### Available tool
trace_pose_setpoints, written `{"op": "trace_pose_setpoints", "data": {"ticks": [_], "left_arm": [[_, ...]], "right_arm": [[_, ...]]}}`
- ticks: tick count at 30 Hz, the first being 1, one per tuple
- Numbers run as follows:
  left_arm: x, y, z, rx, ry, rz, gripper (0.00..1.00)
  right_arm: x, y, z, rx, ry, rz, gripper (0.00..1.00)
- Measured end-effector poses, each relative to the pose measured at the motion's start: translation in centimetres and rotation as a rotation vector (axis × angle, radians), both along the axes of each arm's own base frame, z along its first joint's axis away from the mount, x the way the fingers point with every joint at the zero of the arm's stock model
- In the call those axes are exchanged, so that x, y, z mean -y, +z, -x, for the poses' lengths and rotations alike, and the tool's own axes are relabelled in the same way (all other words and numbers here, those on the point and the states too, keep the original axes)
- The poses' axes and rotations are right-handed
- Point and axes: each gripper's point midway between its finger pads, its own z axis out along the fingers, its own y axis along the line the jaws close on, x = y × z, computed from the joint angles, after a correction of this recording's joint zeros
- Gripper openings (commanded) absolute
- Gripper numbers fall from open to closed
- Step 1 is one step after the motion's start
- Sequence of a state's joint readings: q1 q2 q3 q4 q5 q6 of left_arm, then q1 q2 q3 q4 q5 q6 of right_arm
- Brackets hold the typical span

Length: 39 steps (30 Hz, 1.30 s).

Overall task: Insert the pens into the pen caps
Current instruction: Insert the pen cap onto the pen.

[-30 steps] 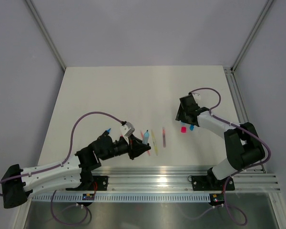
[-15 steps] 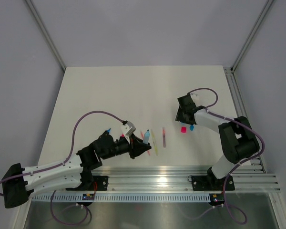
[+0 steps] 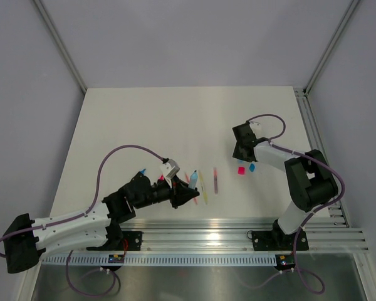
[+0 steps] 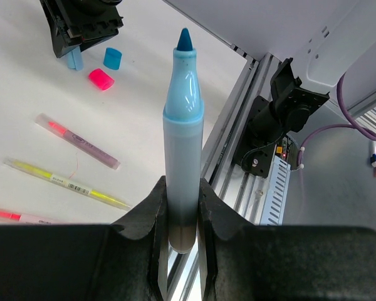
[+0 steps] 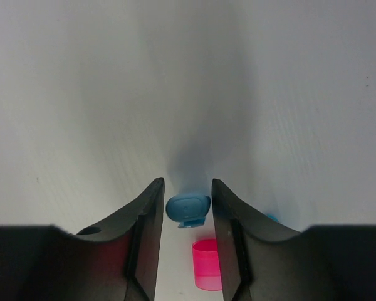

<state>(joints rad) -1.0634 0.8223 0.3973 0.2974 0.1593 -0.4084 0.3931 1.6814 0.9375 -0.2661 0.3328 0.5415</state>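
My left gripper [image 4: 183, 210] is shut on a pale-blue pen [image 4: 183, 125], which sticks straight out of the jaws with its blue tip bare; from above, the pen [image 3: 192, 180] points toward the table's middle. The right gripper [image 5: 188, 210] stands low over the table with its jaws on either side of a light-blue pen cap [image 5: 188, 208], slim gaps showing. A pink cap [image 5: 208, 263] lies just under the right gripper, and a blue cap [image 4: 113, 58] sits beside it. Three thin pens lie between the arms: purplish [image 4: 78, 141], yellow [image 4: 66, 183], red-pink [image 4: 12, 215].
The metal rail [image 3: 207, 238] and both arm bases run along the near table edge. A post and side rail [image 3: 310, 125] border the right edge. White table surface [image 3: 163, 119] stretches behind the pens.
The right gripper's jaws have narrowed around the light-blue cap, and its arm has shifted slightly. The left arm and its pen have stayed put.
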Motion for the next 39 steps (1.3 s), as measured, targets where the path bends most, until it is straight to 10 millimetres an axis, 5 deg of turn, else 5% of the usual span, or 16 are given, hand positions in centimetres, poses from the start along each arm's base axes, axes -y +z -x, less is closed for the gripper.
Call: {"op": "trace_pose_setpoints", "data": {"ticks": [7,16,21,26,30,39], "left_arm": [[0.0,0.0,0.0,-0.003,-0.001,0.002,0.00],[0.0,0.0,0.0,-0.004,-0.003,0.001,0.00],[0.0,0.0,-0.1,-0.004,0.002,0.001,0.00],[-0.1,0.0,-0.4,-0.003,0.009,0.001,0.00],[-0.2,-0.1,-0.8,0.000,0.023,-0.002,0.00],[-0.2,-1.9,-1.6,-0.009,0.046,-0.061,0.00]], "right_arm": [[0.1,-0.1,-0.1,-0.002,-0.005,0.006,0.40],[0.1,0.0,-0.2,0.002,-0.005,0.005,0.13],[-0.2,1.2,-0.9,0.020,0.012,0.006,0.11],[-1.5,6.1,-1.4,0.105,0.068,-0.066,0.10],[-3.7,11.3,0.0,0.187,0.159,-0.189,0.10],[-9.1,20.7,8.9,0.321,0.396,-0.500,0.10]]}}
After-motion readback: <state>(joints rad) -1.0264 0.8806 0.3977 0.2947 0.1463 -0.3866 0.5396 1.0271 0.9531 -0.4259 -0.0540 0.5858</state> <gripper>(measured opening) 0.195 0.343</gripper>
